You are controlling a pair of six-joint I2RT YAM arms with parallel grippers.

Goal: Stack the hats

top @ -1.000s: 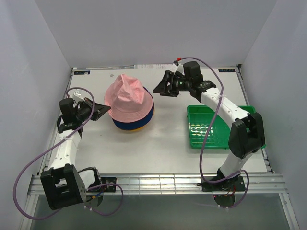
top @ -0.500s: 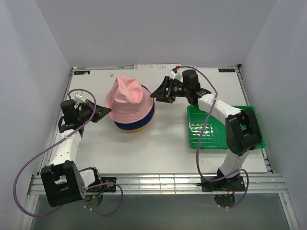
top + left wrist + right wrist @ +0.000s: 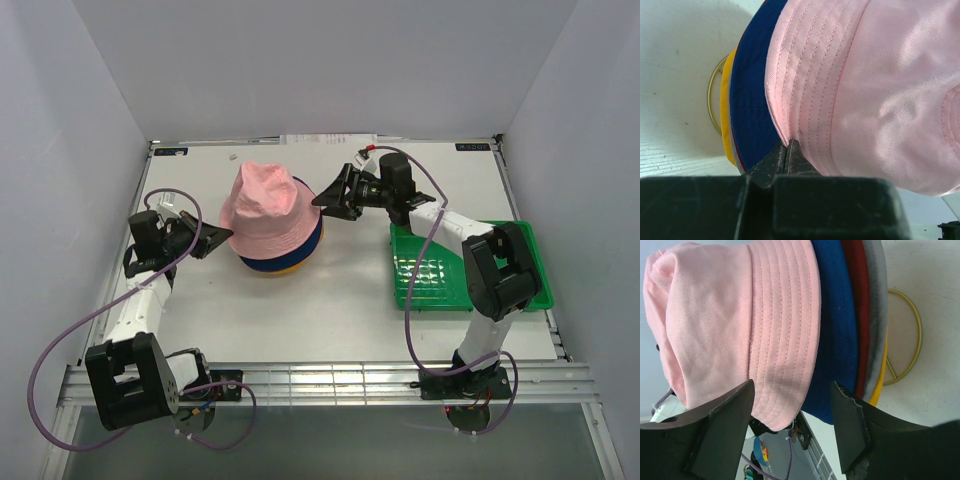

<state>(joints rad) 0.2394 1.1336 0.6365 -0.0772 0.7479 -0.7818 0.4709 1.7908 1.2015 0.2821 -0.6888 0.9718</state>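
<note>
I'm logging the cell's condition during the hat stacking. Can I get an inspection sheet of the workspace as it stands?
Surface: white table, slatted at the near edge.
Job's things: one stack, pink hat on top, then blue hat, dark red hat, grey hat, yellow hat.
Clutter: gold wire stand under the stack; green tray at the right, nothing in it.
Grippers: left gripper shut, tips at the pink brim's edge; right gripper open, pink brim between its fingers.
Cables: a purple cable loops off each arm; the right one crosses the tray.
Surroundings: plain white walls; a printed paper sheet at the table's back edge.
</note>
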